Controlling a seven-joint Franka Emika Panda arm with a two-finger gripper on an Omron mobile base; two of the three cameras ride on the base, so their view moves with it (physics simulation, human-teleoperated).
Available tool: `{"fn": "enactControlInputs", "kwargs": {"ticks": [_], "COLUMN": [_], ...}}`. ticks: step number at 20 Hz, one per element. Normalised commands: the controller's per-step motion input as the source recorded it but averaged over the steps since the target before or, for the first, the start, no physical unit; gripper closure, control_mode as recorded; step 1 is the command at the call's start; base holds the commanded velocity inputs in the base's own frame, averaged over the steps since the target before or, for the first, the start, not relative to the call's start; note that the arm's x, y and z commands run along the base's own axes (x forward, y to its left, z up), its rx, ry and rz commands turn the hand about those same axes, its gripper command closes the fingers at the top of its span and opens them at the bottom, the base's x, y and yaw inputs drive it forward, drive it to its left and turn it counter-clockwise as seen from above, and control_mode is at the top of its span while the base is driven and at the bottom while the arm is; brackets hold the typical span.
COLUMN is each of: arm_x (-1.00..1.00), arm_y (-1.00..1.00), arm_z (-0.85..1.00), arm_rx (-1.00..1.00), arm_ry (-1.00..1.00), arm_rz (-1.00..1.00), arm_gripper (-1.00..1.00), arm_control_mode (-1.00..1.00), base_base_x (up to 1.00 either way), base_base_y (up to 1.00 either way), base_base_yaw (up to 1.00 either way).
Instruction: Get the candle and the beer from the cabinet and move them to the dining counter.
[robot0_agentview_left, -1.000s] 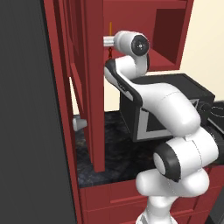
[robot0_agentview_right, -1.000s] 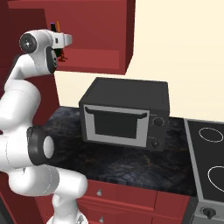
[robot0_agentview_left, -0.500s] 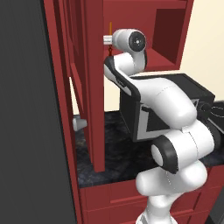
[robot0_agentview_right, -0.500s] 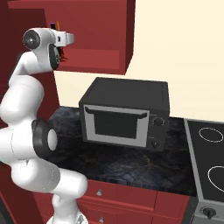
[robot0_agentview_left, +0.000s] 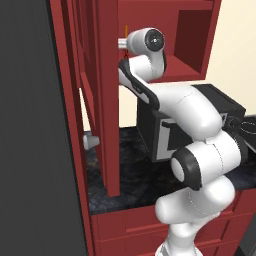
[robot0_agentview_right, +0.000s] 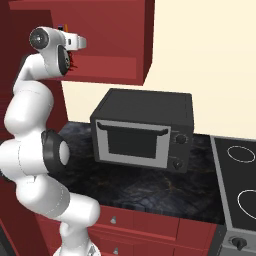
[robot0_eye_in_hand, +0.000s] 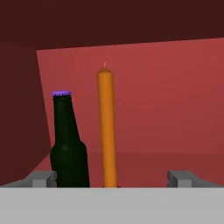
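**Surfaces and finishes**

We see the beer (robot0_eye_in_hand: 68, 148) as dark, glossy glass with a matt purple cap. The candle (robot0_eye_in_hand: 107, 131) looks smooth, waxy, matt orange. The cabinet (robot0_eye_in_hand: 166, 100) reads as flat-painted dark red wood, no grain visible. The worktop (robot0_agentview_right: 145, 187) is polished black marble-look stone with faint veins. The microwave (robot0_agentview_right: 142, 130) looks matt black. The arm (robot0_agentview_right: 30, 115) is glossy white plastic.

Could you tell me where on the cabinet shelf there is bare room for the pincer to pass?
Free: the shelf to the right of the candle, out toward the right fingertip. Crowded: the left, where the beer stands close beside the candle near the cabinet side wall.
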Motion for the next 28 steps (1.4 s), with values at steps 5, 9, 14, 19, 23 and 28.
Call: {"fn": "enactControlInputs", "kwargs": {"ticks": [5, 9, 14, 19, 23, 28], "arm_x": [0.18, 0.18, 0.18, 0.12, 0.00, 0.00], "arm_y": [0.04, 0.03, 0.01, 0.01, 0.00, 0.00], "arm_z": [0.00, 0.00, 0.00, 0.00, 0.00, 0.00], "arm_rx": [0.00, 0.00, 0.00, 0.00, 0.00, 0.00], "arm_ry": [0.06, 0.06, 0.05, 0.04, 0.00, 0.00], "arm_rz": [0.00, 0.00, 0.00, 0.00, 0.00, 0.00], "arm_gripper": [-1.00, -1.00, -1.00, -1.00, -1.00, -1.00], "arm_control_mode": [-1.00, -1.00, -1.00, -1.00, -1.00, -1.00], "base_base_x": [0.00, 0.00, 0.00, 0.00, 0.00, 0.00], "base_base_y": [0.00, 0.00, 0.00, 0.00, 0.00, 0.00], "base_base_yaw": [0.00, 0.00, 0.00, 0.00, 0.00, 0.00]}}
